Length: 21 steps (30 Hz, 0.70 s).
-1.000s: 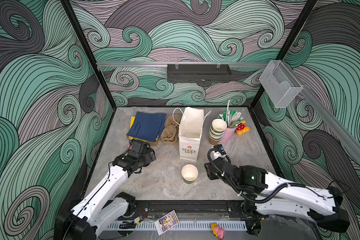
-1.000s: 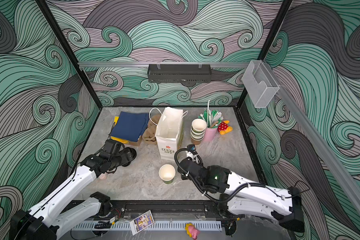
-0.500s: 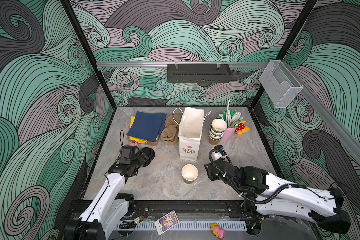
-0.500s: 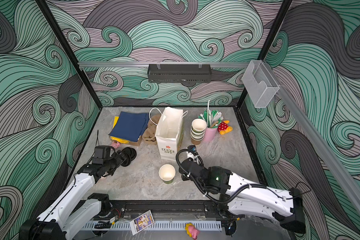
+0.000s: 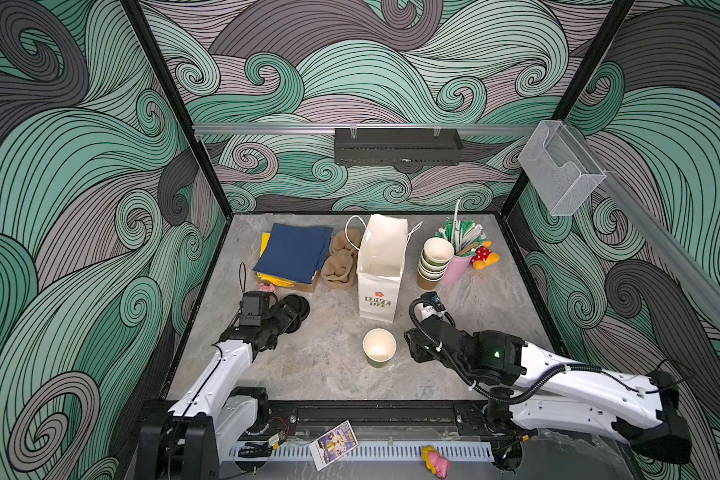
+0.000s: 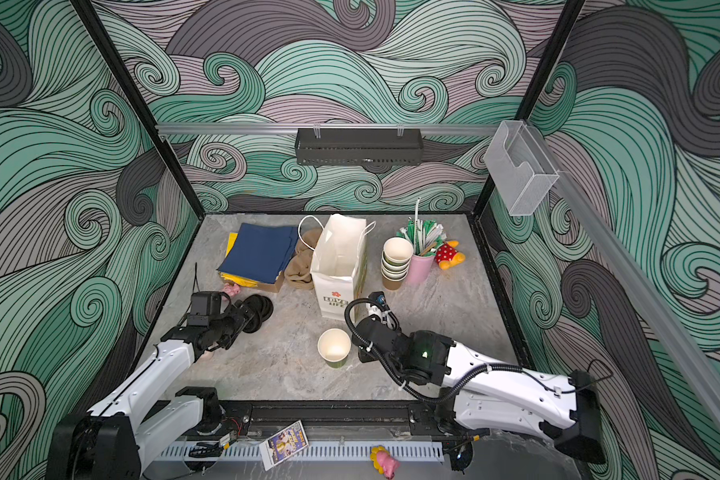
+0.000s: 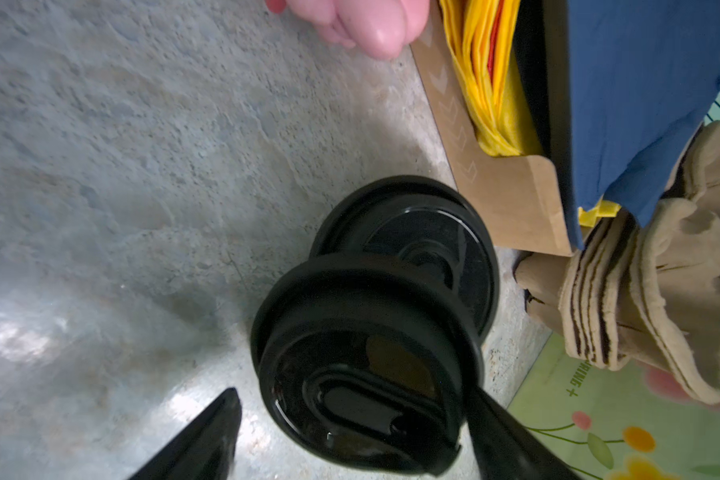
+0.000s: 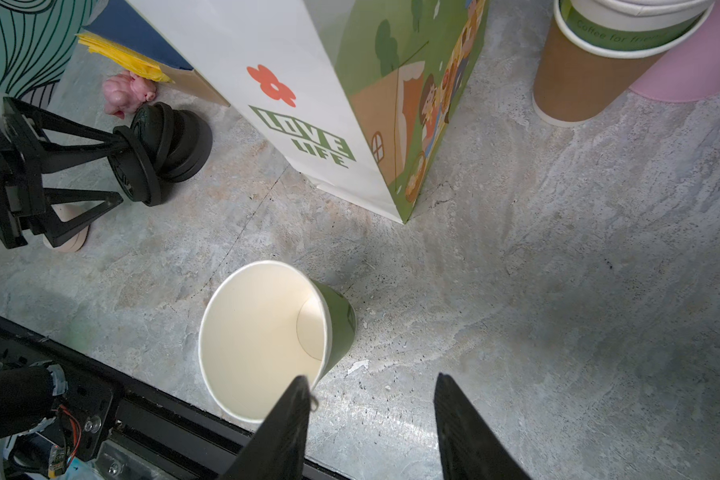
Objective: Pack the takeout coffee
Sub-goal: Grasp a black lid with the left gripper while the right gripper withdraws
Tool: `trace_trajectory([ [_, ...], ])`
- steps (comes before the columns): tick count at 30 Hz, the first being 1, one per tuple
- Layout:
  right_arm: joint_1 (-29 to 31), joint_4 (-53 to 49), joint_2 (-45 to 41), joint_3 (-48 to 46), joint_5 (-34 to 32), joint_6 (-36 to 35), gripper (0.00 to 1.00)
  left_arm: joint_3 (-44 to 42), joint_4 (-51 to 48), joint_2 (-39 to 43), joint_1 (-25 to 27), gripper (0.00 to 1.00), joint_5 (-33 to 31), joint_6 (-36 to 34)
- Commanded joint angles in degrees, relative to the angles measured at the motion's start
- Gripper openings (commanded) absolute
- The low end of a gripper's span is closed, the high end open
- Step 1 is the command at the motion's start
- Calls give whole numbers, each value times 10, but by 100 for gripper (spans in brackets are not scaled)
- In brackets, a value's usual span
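Top views: white paper bag [image 5: 381, 266] standing open mid-table, interior looking empty. One takeout cup [image 5: 379, 347] sitting upright, lidless, just in front of bag on robot side, showing in both top views. Black lid stack [image 5: 300, 305] lying off bag's left-arm side. Spare cup stack [image 5: 435, 262] sitting just beside bag's right-arm side.

Left wrist: left gripper [image 7: 352, 392] straddling one lid [image 7: 366, 365] at stack's near end, jaws spread wide. One finger [image 7: 208, 440] looking a sliver off rim, other touching. Not clamped, just bracketing.

Right wrist: right gripper [image 8: 371, 377] hanging empty beside cup, jaws parted, nothing btwn them; bag standing just behind cup.

Judging step = fetching lid for cup; packing into bag not begun. Next move is calling for a firm pinch across rim, peeling lid off stack w/o dragging neighbours, carrying it to bag's front and seating it level on cup. Right gripper not bracing cup.
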State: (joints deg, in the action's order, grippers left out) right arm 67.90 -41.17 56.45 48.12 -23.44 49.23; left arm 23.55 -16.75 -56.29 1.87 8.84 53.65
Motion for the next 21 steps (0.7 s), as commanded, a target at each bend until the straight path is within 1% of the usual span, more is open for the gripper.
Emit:
trace_trajectory([
  [1, -4, 3, 6, 18, 8, -5, 51, -3, 28, -10, -7, 88, 14, 7],
  [12, -8, 6, 10, 19, 18, -5, 51, -17, 59, -27, -14, 88, 35, 18],
  [21, -9, 6, 10, 19, 19, -5, 51, -19, 62, -24, -17, 81, 38, 16],
])
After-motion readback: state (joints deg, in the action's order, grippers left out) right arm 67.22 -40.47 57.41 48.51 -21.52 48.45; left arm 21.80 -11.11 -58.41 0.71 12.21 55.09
